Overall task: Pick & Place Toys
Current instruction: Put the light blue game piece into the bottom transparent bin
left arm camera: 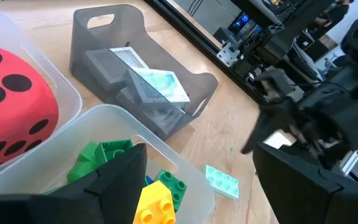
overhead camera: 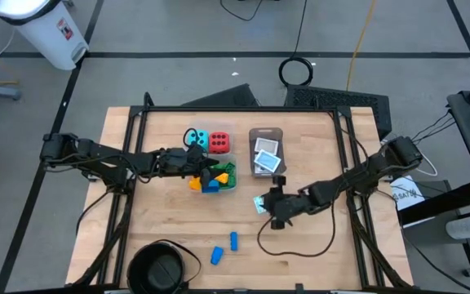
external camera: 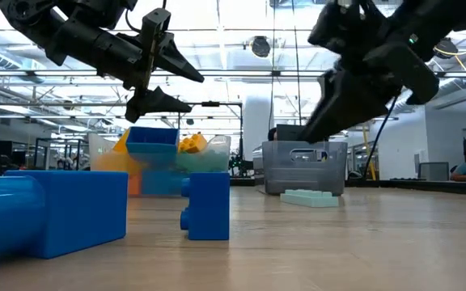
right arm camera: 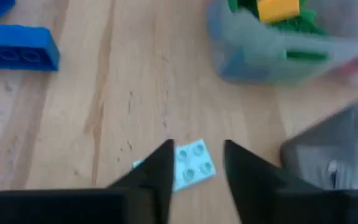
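A: where's the right gripper (right arm camera: pixel 194 171) sitting?

B: it's hovering over a pale teal brick (right arm camera: pixel 190 164) that's lying flat on the table (overhead camera: pixel 317 253), fingers parted either side, not gripping it

A: and the left gripper (overhead camera: pixel 205 169)?

B: hanging over the clear tub (left arm camera: pixel 185 177) of bricks, jaws spread, holding nothing. two blue bricks (overhead camera: pixel 223 247) are lying near the front edge

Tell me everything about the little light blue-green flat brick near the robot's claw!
The pale teal brick is a thin, flat plastic plate with round studs on top. It lies flat on the wooden table, near the grey tray and the clear tub of bricks. The right claw hovers over it, fingers either side, parted. Whether they touch it, I cannot tell.
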Tool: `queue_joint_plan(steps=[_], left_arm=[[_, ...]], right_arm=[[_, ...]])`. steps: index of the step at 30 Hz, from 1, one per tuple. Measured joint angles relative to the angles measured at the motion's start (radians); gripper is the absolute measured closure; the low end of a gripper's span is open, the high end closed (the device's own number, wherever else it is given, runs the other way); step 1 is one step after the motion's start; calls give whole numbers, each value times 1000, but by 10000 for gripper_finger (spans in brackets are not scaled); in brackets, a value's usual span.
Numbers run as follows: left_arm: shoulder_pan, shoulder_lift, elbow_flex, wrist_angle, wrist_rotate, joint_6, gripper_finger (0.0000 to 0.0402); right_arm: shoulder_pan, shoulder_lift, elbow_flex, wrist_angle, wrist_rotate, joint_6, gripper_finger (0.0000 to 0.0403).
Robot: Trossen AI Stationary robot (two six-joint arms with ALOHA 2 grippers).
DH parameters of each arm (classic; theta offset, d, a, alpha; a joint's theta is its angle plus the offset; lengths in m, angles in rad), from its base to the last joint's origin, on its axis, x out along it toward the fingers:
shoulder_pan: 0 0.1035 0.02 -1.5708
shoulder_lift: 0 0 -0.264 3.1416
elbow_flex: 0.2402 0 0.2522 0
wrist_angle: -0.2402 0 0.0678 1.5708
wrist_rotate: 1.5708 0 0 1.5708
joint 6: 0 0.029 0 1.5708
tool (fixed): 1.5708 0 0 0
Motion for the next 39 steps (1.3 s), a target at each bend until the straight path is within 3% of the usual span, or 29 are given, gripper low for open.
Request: queue_joint_plan(steps=[5, 11, 20, 25, 31, 39], left_arm=[[0, 0, 0, 0, 0, -1, 105], [0, 0, 0, 0, 0, -4, 105], [0, 0, 0, 1, 0, -8, 105], [0, 0, 0, 1, 0, -9, 105], [0, 0, 0, 0, 0, -5, 105], [0, 0, 0, -1, 0, -4, 105]], right_arm=[[-2, 64, -52, 99, -18, 89, 143], [-15, 145, -58, 210, -82, 248, 90], [-47, 242, -51, 256, -82, 266, 116], [-42, 238, -53, 251, -97, 73, 153], [-16, 209, -54, 261, -188, -191, 196], [30, 123, -59, 252, -176, -288, 176]])
